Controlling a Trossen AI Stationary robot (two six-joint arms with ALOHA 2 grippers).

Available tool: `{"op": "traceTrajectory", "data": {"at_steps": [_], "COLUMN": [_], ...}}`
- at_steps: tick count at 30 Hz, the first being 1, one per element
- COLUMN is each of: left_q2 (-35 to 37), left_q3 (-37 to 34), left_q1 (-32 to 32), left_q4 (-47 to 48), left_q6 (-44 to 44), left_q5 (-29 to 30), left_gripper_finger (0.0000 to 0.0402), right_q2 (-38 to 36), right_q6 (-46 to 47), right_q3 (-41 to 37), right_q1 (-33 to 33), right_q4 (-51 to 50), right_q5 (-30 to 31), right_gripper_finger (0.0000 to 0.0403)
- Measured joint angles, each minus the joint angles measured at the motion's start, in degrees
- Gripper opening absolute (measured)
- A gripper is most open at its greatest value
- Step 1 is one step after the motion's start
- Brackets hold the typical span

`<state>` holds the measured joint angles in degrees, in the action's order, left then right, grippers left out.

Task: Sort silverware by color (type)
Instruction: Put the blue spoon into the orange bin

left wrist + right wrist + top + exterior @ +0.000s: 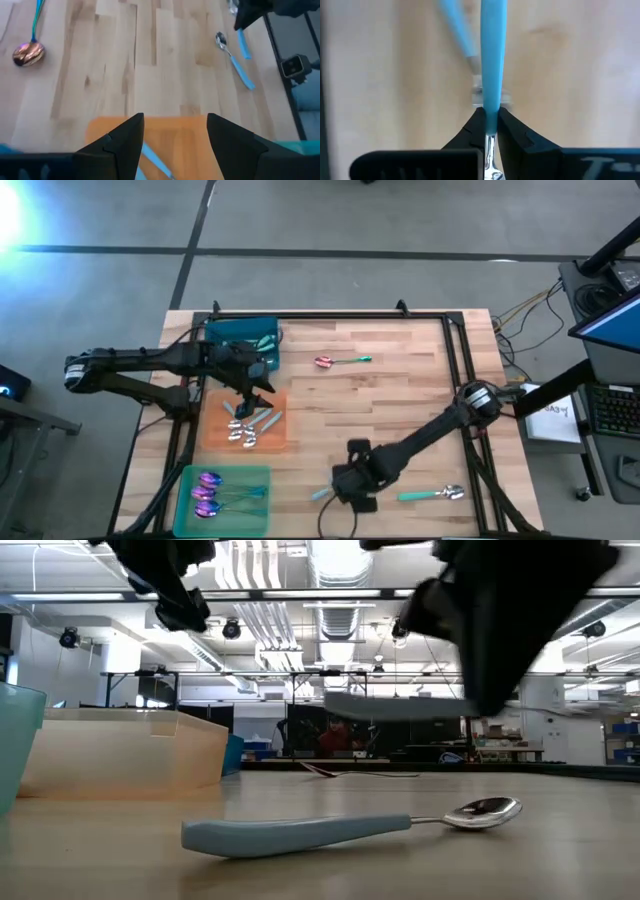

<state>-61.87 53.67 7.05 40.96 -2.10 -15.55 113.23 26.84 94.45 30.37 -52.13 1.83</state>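
Silverware is lying scattered across the wooden table [400, 380]: silver spoons [243, 430] are resting in the orange bin [215, 430] at left, purple-headed ones [207, 493] in the green bin [240, 515] at lower left. The right gripper [345, 492], at lower centre, is clenching a blue-handled spoon [493, 60] between its fingertips. The left gripper [250, 402] is hovering over the orange bin with its fingers [125, 142] spread apart, holding nothing.

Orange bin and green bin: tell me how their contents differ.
The orange bin holds silver-headed spoons with pale-blue handles; the green bin holds purple-pink-headed spoons with thin handles. The open left pincer hangs over the orange bin; none is over the green. Both bins lie on the table's left side.
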Motion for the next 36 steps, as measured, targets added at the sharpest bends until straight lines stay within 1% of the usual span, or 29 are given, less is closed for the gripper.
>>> {"op": "traceTrajectory", "data": {"at_steps": [3,7,8,10,13,17,19,20,21,23,25,27,28,29,32,36], "left_q2": [0.97,1.67,1.77,1.82,1.24,-0.19,-0.48,-0.60,-0.52,-0.13,-0.14,-0.30,-0.50,-0.52,-0.50,-0.14], "left_q3": [-5.18,-11.68,-13.08,-15.60,-19.09,-23.32,-25.08,-25.65,-26.30,-27.52,-28.23,-29.00,-29.34,-29.86,-30.25,-30.26], "left_q1": [-0.50,-1.08,-1.22,-1.40,-1.44,-1.92,-2.01,-2.03,-2.03,-2.01,-2.01,-2.00,-1.98,-1.92,-1.99,-1.99], "left_q4": [-7.61,-19.33,-22.82,-30.08,-41.15,-57.93,-63.89,-66.96,-69.43,-72.75,-77.21,-82.76,-85.94,-88.84,-95.92,-99.86], "left_q6": [-0.59,-1.67,-2.04,-1.99,-1.82,-1.85,-1.41,-0.69,0.37,2.44,4.22,5.66,6.36,6.79,7.64,7.64], "left_q5": [-0.02,-0.04,-0.04,0.02,0.04,0.17,0.32,1.35,2.93,7.87,14.32,19.82,21.52,22.47,22.60,22.60], "left_gripper_finger": [0.0201,0.0201,0.0201,0.0201,0.0201,0.0201,0.0201,0.0201,0.0201,0.0201,0.0201,0.0201,0.0201,0.0201,0.0201,0.0201], "right_q2": [-2.58,-6.20,-6.85,-7.82,-9.02,-8.94,-8.91,-8.95,-9.17,-9.54,-10.05,-10.49,-10.55,-10.56,-10.60,-10.71], "right_q6": [-3.42,-8.07,-8.95,-11.37,-15.53,-22.03,-23.97,-24.85,-25.17,-26.65,-29.05,-31.59,-33.08,-34.62,-38.82,-43.72], "right_q3": [-0.02,0.11,0.11,0.09,0.09,0.08,0.07,0.13,0.22,0.30,0.41,0.44,0.44,0.44,0.44,0.55], "right_q1": [-2.39,-6.62,-7.86,-10.33,-14.07,-18.45,-19.93,-20.41,-20.69,-20.95,-21.04,-21.13,-21.12,-21.10,-21.02,-21.20], "right_q4": [-0.95,-1.19,-1.50,-1.75,-1.27,2.01,4.47,5.38,5.51,5.76,8.71,13.19,15.88,18.80,27.12,36.65], "right_q5": [4.87,13.80,15.10,16.07,15.96,16.25,16.89,18.34,21.11,28.53,34.76,39.13,40.78,42.18,45.11,45.94], "right_gripper_finger": [0.0015,0.0015,0.0014,0.0014,0.0014,0.0014,0.0013,0.0013,0.0013,0.0013,0.0013,0.0013,0.0013,0.0013,0.0013,0.0013]}}
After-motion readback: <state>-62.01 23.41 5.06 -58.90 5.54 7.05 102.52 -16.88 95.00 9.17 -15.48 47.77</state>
